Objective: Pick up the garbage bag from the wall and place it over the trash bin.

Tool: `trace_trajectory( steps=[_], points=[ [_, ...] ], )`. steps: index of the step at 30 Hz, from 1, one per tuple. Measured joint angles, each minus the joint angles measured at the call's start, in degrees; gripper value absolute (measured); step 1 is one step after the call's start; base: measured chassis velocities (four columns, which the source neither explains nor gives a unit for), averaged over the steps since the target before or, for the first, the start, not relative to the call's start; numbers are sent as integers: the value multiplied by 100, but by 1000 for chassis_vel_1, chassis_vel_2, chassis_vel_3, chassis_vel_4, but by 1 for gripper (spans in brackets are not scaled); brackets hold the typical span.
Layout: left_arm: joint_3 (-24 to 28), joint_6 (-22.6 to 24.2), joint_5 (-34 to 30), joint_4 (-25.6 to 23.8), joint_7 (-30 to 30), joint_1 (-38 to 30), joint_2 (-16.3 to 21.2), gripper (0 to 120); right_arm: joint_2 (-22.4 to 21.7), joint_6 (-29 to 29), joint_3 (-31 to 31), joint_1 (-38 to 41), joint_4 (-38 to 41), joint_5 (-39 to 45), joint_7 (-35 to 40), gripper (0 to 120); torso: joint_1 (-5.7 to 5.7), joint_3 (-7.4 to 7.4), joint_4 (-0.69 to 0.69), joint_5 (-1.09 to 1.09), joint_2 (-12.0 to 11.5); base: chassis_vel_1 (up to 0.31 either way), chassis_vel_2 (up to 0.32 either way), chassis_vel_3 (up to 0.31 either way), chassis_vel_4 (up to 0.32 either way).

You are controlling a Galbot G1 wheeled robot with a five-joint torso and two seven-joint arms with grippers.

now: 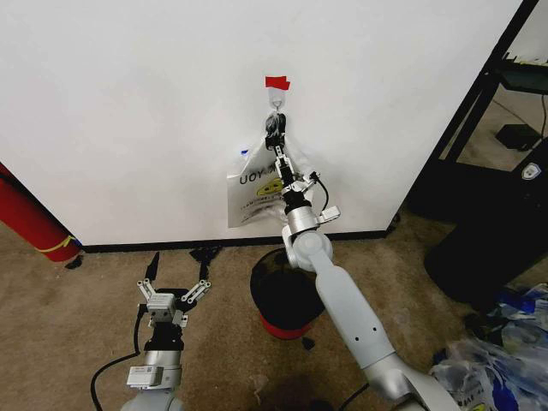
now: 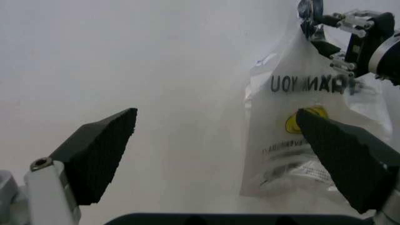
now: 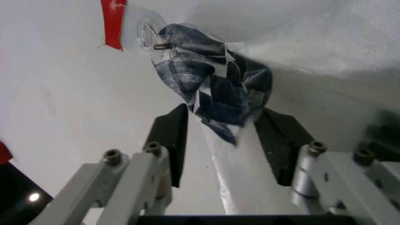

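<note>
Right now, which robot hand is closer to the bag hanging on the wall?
The right. The right gripper has its fingers around the garbage bag just under the wall hook. The left gripper hovers high, facing the wall, well apart, fingers open.

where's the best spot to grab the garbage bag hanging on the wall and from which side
Grip the bunched blue handles just below the wall hook, coming straight at the wall from the front. There the garbage bag gathers into a narrow neck that fits between the fingers, while its body hangs wide and slack. The right gripper straddles that neck, jaws not closed on it.
</note>
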Motion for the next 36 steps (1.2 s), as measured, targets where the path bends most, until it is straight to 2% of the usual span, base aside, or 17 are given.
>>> trace_trajectory(
  steps=[2,4,9,10,16,18,22,26,32,34,36],
  points=[
    [-4,-14,-1,0,-1,8,-1,100,8,0,10,10,-31,-16,-10,33,0,0,0,0,0,0,0,0,0],
    [-8,-39,-5,6,-2,11,-1,100,11,0,25,13,-63,-50,-30,24,0,0,-1,0,0,0,0,0,0],
    [-4,-56,-13,39,-4,-7,2,100,-5,0,40,-46,-66,-134,-94,41,0,0,-1,1,0,0,0,0,0],
    [-4,-56,-13,39,-4,-7,2,100,-5,0,40,-46,-66,-134,-94,41,0,0,-1,1,0,0,0,0,0],
    [21,-59,8,51,-4,-9,-3,100,-16,0,90,23,-177,-156,-156,69,0,0,0,0,1,0,0,0,0],
    [21,-59,14,52,-4,-10,-6,100,-15,0,97,40,-209,-157,-172,72,0,0,-1,0,1,0,0,0,0],
    [8,-81,45,59,-3,-3,-26,100,8,0,113,111,-336,-158,-264,86,0,0,-1,0,1,0,0,0,0],
    [2,-121,78,71,-3,10,-55,100,34,-13,111,150,-374,-158,-339,79,0,0,0,0,1,0,0,0,0],
    [-19,-161,104,79,-3,27,-87,100,67,-27,81,190,-377,-170,-388,53,0,0,0,0,1,0,0,0,0],
    [-21,-166,105,81,-3,27,-88,100,68,-28,78,190,-371,-172,-392,49,0,0,0,0,1,0,0,0,0],
    [-24,-176,112,82,-3,29,-89,100,68,-31,79,192,-365,-180,-398,41,0,0,0,0,1,0,0,0,0]
  ],
)
